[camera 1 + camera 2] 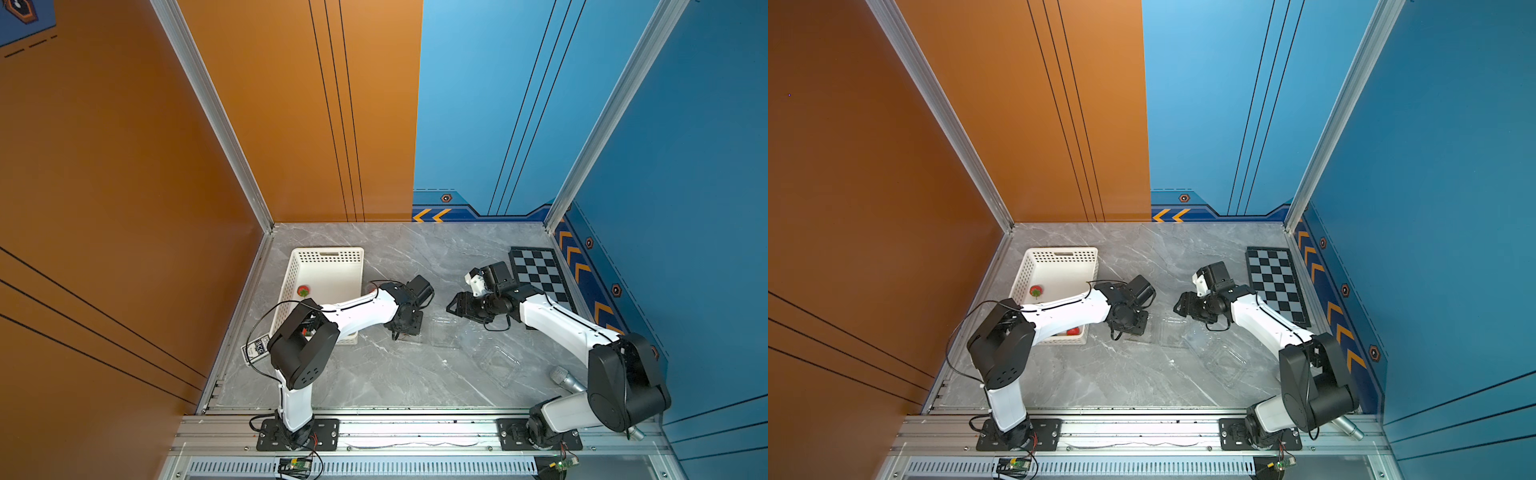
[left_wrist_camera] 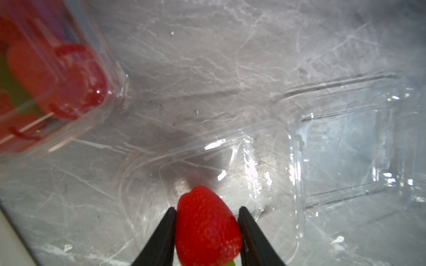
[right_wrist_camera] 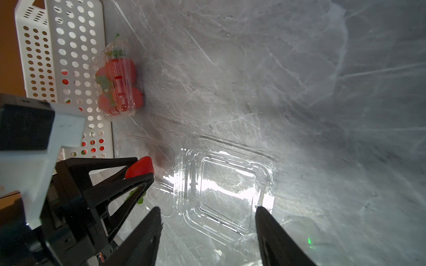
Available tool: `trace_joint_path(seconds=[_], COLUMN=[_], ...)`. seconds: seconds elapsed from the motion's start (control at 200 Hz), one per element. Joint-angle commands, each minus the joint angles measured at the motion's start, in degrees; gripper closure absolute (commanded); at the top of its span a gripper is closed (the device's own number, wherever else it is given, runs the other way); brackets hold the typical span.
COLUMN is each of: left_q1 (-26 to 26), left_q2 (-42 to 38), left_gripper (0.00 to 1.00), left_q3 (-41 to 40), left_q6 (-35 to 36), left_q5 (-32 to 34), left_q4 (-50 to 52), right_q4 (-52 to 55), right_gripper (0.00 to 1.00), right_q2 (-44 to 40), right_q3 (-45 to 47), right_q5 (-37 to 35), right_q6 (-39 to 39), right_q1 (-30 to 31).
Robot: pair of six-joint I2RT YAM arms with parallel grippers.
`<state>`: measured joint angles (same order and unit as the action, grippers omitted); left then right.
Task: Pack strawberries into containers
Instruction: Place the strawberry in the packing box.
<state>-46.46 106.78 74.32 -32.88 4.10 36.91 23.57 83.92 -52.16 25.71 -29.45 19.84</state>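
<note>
Pinching a strawberry (image 2: 207, 228) in the left claw (image 2: 207, 208), long axis along the fingers (image 2: 161, 235), tip outward, just above the open container (image 2: 253, 165) near the middle of the tabletop (image 2: 207, 57). With the right claw (image 3: 207, 208) wide and empty over its lid (image 3: 226, 191) alongside.

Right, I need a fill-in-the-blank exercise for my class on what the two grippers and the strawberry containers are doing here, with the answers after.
1. The left gripper is shut on a red ____.
2. The right gripper holds nothing; its jaws stand ____.
3. The filled container lies beside the white perforated ____.
Missing words: strawberry; open; basket.
</note>
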Motion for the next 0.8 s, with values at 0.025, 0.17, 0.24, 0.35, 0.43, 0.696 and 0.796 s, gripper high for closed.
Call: trace_joint_path(seconds=[0.025,0.17,0.24,0.35,0.43,0.696,0.796], left_q1=[0.8,0.9,1.0,1.0,1.1,1.7,1.6], left_q2=[1.0,-0.2,-0.8,-1.4,-2.0,-4.4,-4.1], left_gripper=[0.86,0.8,0.75,0.65,0.6,0.53,0.49], left_q3=[0.8,0.6,0.6,0.5,0.1,-0.5,-0.4], left_q6=[-0.8,-0.7,-0.3,0.4,0.3,0.6,1.1], left_q5=[1.9,2.9,3.2,3.3,3.6,3.4,2.8], left_q4=[1.1,1.0,1.0,1.0,1.0,1.0,1.0], right_q4=[2.7,3.0,3.4,4.2,4.9,6.2,6.4], right_gripper=[0.32,0.31,0.31,0.3,0.3,0.3,0.3], right_q2=[1.4,2.1,2.7,4.1,5.1,7.3,7.6], right_q3=[-1.0,-3.0,-4.3,-6.6,-8.2,-11.2,-11.5], right_q5=[-2.2,-2.8,-2.9,-3.8,-4.4,-7.0,-7.0], right_q6=[-0.8,-0.2,0.1,0.4,0.4,-0.1,-0.1], right_q1=[1.4,3.4,4.3,5.7,6.6,8.7,9.3])
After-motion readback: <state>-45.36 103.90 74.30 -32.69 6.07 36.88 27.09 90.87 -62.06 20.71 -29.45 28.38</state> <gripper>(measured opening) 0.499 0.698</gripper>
